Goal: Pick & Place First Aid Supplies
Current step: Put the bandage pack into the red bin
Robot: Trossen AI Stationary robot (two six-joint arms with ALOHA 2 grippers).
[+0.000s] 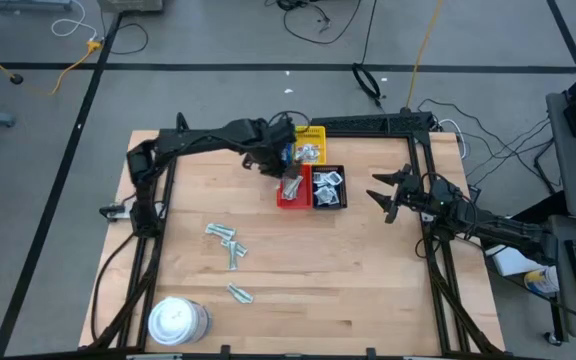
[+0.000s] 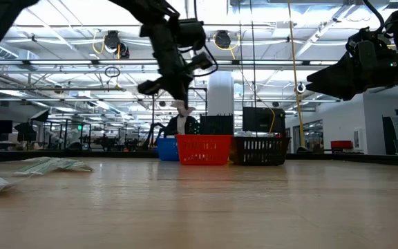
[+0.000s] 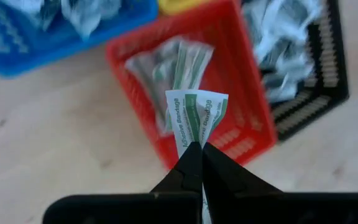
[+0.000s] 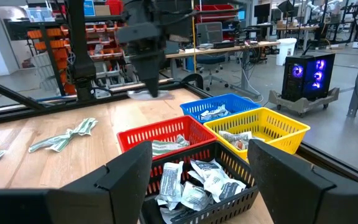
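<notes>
Left wrist view shows the left gripper (image 3: 199, 149) with its jaws pinched tight on one bandage packet (image 3: 196, 119). The packet sticks straight out past the jaw tips. Its long side runs in line with the jaws, toward the red tray (image 3: 248, 109). The red tray sits right under the packet, so I think the next move is to let go and drop it there.

The packet is white with green stripes and small printed words. It is folded or curled a bit at its far end. More packets like it already lie in the red tray.

From above, the left gripper hangs over the trays near the far edge of the counter (image 1: 368, 280). The black tray (image 1: 329, 199) sits beside the red one. A few loose packets (image 1: 225, 243) still lie near the middle of the counter, closer to the left arm.

The right gripper (image 1: 385, 197) waits near the right edge with its jaws wide open, holding nothing.
</notes>
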